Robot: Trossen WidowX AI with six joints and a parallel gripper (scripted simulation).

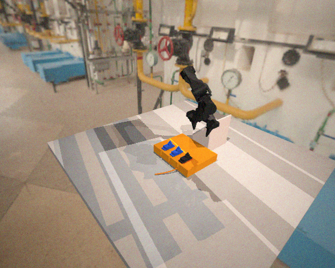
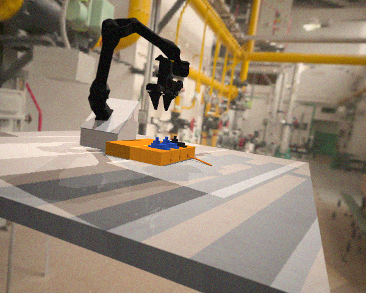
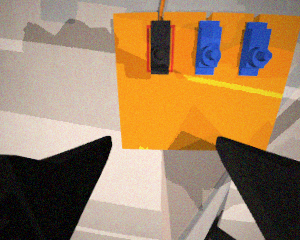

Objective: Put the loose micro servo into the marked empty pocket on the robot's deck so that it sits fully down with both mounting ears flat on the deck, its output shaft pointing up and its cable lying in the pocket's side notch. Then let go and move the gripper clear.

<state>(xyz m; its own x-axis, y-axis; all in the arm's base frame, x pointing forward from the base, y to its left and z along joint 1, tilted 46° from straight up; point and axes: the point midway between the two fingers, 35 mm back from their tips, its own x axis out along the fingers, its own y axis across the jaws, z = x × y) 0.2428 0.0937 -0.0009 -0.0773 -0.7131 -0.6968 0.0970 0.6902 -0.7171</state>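
The black micro servo sits inside the red-marked pocket of the orange deck. Its shaft points up, and it looks level with the blue servos; the fit under its ears is too small to tell. Its orange cable leaves over the deck's edge in line with the servo and sticks out beyond it; the notch itself is hard to see. My gripper is open and empty, high above the deck and clear of the servo.
Two blue servos, one and another, sit in a row beside the black one. A pale block with a sloped top stands behind the deck by the arm's base. Patchy shadows cross the table.
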